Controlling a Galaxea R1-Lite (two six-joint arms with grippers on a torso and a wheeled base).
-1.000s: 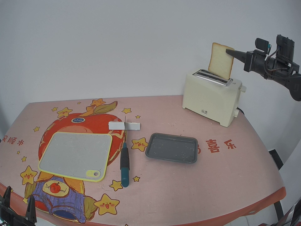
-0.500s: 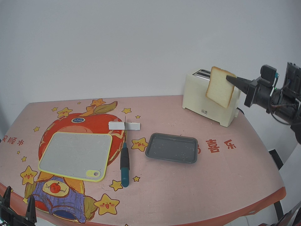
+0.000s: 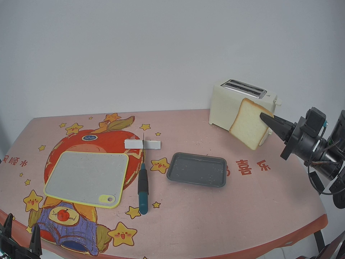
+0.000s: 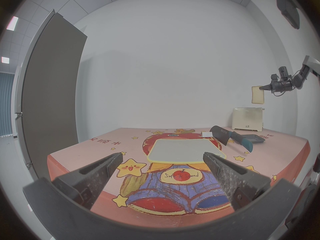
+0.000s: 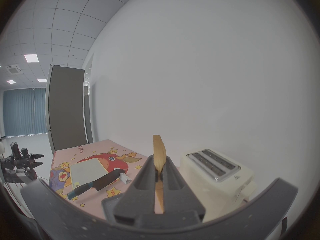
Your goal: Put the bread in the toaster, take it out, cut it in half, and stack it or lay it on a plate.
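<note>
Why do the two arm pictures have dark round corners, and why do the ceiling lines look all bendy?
Left wrist view: a very wide lens rounds the picture, darkens its corners and bows the tall grey panel. Right wrist view: the same dark corners, the ceiling tiles curve, and a ceiling light glows. Head view: milder, though the table edge bows too.

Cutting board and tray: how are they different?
The cutting board is pale grey with a yellow-green edge; the tray is dark grey all over. The cutting board looks bigger and flat; the tray has raised sides. Both are rectangular and lie on the table.
</note>
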